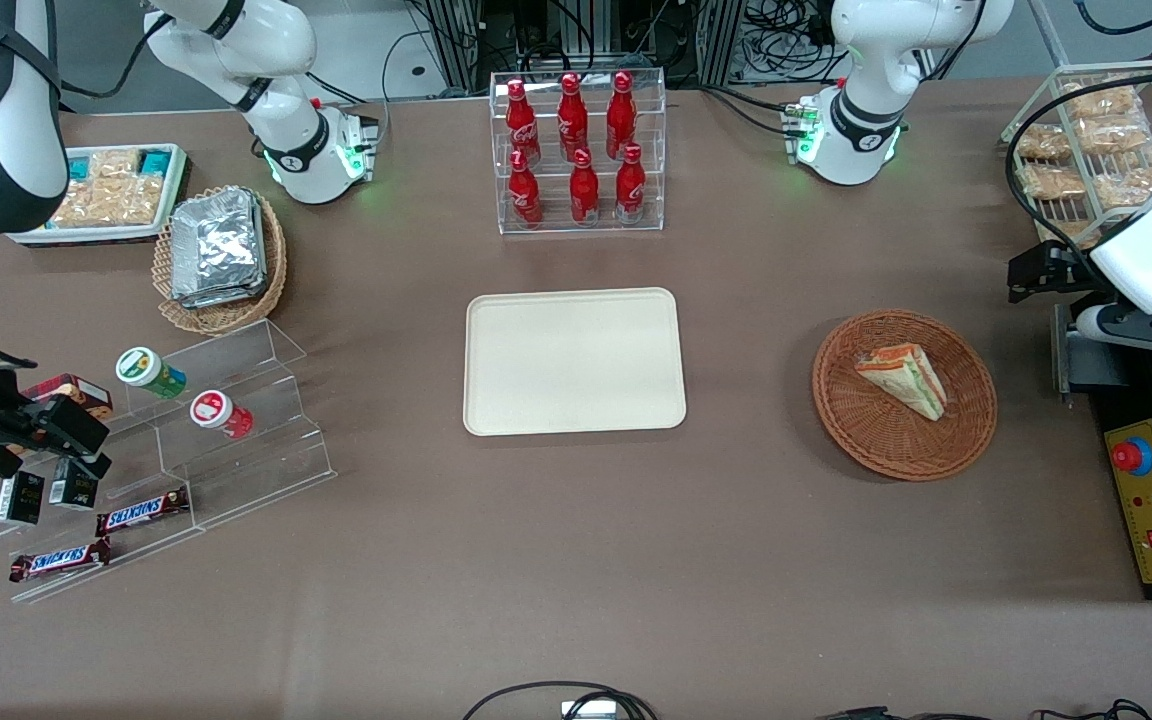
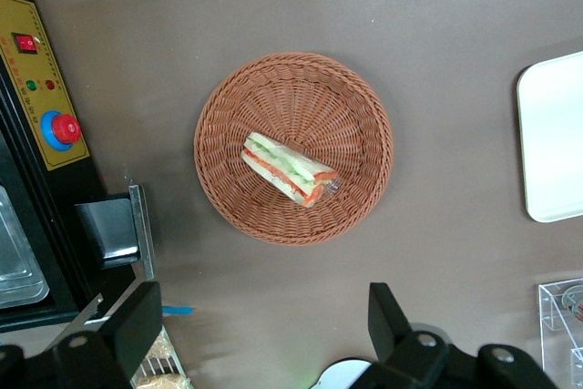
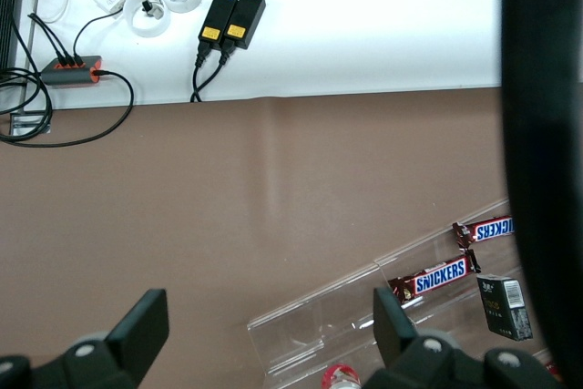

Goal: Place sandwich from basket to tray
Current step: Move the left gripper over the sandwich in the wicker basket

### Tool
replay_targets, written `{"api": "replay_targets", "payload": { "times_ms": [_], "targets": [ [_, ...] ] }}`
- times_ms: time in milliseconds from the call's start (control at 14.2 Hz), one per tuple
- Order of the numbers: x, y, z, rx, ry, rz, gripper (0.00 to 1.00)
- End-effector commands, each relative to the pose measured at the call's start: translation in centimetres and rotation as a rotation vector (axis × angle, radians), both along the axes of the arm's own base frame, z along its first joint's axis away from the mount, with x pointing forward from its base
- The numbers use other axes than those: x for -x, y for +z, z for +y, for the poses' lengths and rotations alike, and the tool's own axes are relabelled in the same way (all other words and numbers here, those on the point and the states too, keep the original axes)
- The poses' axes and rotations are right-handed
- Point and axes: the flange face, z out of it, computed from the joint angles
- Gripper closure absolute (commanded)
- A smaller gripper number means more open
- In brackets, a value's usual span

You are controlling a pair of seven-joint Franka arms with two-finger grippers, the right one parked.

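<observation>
Open hand point(image 2: 264, 334) high above sandwich point(image 2: 288, 168); Snickers bars point(image 1: 141, 512) on riser

I see the sandwich point(image 1: 904, 378) point(image 2: 289, 168), a clear-wrapped triangular wedge of pale bread with green and orange-red layers, lying on its side inside the basket point(image 1: 904, 395) point(image 2: 293, 148). The basket is round, shallow, reddish-brown wicker, toward the working arm's end of the table. The tray point(image 1: 574, 361) point(image 2: 552, 138) is cream, rectangular, round-cornered, low-rimmed, lying flat mid-table, well apart from the basket. My gripper point(image 2: 260, 334) hangs above the table near the basket, fingers spread.
</observation>
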Motion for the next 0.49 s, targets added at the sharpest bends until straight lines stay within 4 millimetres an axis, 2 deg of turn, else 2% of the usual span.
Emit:
{"api": "replay_targets", "payload": {
  "times_ms": [0, 282, 423],
  "targets": [
    [0.0, 0.7, -0.1, 0.012, -0.016, -0.005, 0.0],
    [-0.3, 0.3, 0.0, 0.006, 0.005, -0.005, 0.0],
    [-0.5, -1.6, -0.1, -0.01, 0.076, 0.019, 0.0]
  ]
}}
